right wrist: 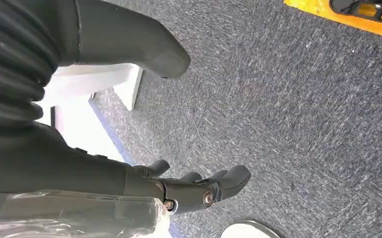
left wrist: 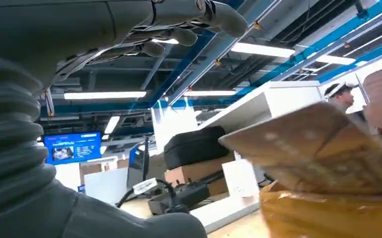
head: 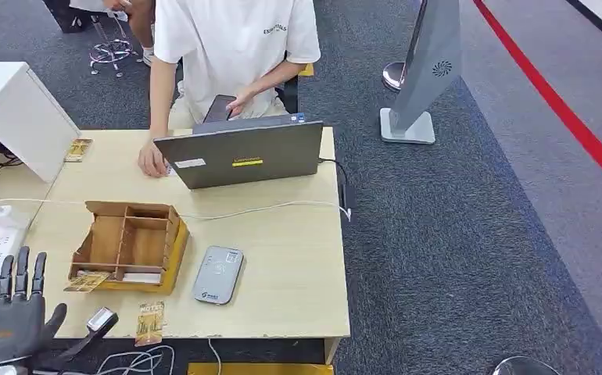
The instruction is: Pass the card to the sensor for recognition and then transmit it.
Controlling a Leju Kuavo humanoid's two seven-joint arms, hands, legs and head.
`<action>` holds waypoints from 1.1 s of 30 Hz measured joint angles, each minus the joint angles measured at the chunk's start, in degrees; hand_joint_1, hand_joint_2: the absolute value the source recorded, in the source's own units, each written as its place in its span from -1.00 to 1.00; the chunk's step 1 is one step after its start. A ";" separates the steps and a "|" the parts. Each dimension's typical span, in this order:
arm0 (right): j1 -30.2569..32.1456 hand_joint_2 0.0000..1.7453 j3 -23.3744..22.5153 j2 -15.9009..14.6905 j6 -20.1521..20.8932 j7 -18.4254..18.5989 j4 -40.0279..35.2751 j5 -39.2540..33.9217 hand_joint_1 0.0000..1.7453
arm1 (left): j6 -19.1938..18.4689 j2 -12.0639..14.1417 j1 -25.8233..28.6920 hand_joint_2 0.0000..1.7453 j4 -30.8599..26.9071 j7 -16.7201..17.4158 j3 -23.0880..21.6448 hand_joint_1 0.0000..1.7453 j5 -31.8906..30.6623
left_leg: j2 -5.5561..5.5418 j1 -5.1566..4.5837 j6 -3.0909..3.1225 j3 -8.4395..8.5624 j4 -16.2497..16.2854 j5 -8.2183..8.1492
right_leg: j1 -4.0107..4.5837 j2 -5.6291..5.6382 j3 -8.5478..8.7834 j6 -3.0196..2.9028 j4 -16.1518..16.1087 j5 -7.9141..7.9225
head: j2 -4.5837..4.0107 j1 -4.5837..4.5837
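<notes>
A: Lying flat at the near edge of the counter (head: 282,258) is a yellow card (head: 150,323), just beside the near side of the wooden box (head: 128,244) and a little left of the grey card reader (head: 218,274).

B: Is any robot hand on it?

A: No. The left robot hand (head: 12,308) is off the counter's near left corner, raised with the fingers (head: 21,269) straight and spread wide, holding nothing. It is well apart from the card.

B: And the other one?

A: The right robot hand (right wrist: 189,191) hangs over grey carpet (right wrist: 288,99), thumb away from the loosely curved fingers, with nothing in it.

B: What is in the box?

A: It has open compartments. A second yellow card (head: 87,281) leans out at its near left corner, and something pale lies along its near side; I cannot tell what it is.

B: Anything farther back?

A: A grey laptop (head: 239,152) stands open at the far edge, its lid toward the robot. A person in a white shirt (head: 235,47) sits behind it, one hand (head: 152,162) on the counter by the laptop's left side, the other holding a dark phone (head: 220,108). A third card (head: 78,149) lies at the far left, next to a white cabinet (head: 16,109). A white cable (head: 266,208) runs across the counter between laptop and box.
</notes>
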 joint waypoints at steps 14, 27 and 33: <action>-0.01 1.00 0.48 0.00 0.06 -0.22 0.04 0.15 -1.00 | 0.02 0.11 -1.98 1.00 0.74 2.21 -4.22 -1.00 0.44 | 0.04 -0.01 0.00 0.00 0.00 0.00 | 0.00 0.02 -0.01 -0.01 0.00 0.00 | 0.00 0.00; -0.01 1.00 0.94 0.00 0.15 -0.22 0.20 0.15 -1.00 | 0.04 0.17 -2.88 1.00 1.20 2.47 -5.86 -1.00 0.70 | 0.04 -0.01 0.00 -0.01 0.00 0.00 | 0.00 0.02 -0.01 0.00 0.00 0.00 | 0.00 0.00; -0.01 1.00 0.94 0.00 0.24 -0.22 0.22 0.15 -1.00 | 0.04 0.59 -2.88 1.00 1.36 2.49 -6.15 1.00 1.20 | 0.03 -0.01 0.00 -0.01 0.00 0.00 | 0.00 0.02 -0.01 0.00 0.00 0.00 | 0.00 0.00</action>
